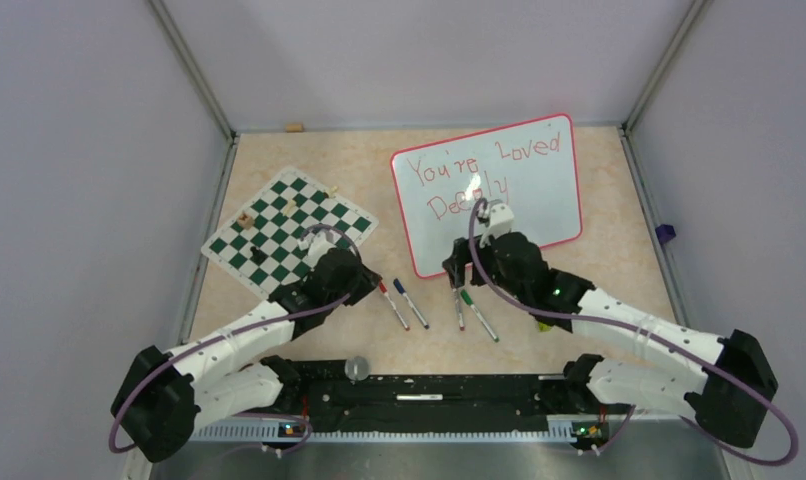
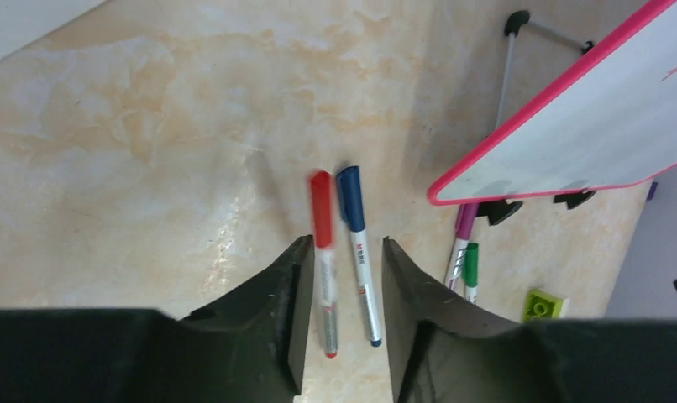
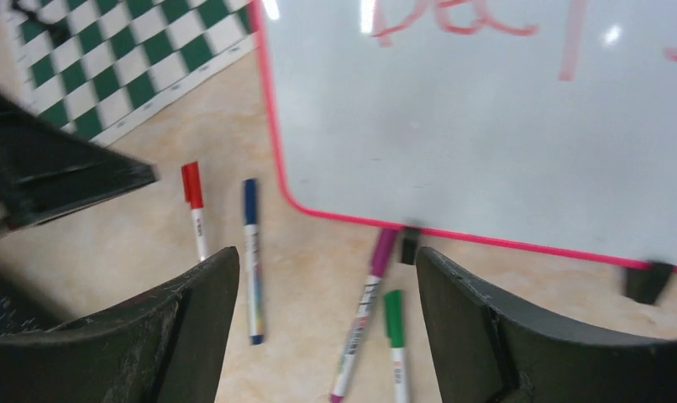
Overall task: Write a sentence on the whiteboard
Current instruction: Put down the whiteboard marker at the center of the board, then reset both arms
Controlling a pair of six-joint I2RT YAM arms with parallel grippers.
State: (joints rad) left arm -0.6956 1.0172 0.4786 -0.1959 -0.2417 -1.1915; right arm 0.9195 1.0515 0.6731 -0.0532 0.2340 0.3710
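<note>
The whiteboard [image 1: 539,195] stands tilted at the back right, with "You're Loved Deeply" written on it in red. It also shows in the left wrist view [image 2: 587,126] and the right wrist view [image 3: 486,126]. My left gripper [image 1: 364,280] [image 2: 345,245] is open and empty above a red marker [image 2: 322,218] and a blue marker [image 2: 352,210], which lie capped on the table. My right gripper [image 1: 457,270] [image 3: 327,252] is open and empty just in front of the board's lower edge, above a purple marker [image 3: 369,302] and a green marker [image 3: 394,323].
A green-and-white chess mat [image 1: 289,230] with a few pieces lies at the left. A lime brick [image 2: 543,304] lies near the right arm. A small purple object [image 1: 664,234] sits by the right wall. Walls enclose the table on three sides.
</note>
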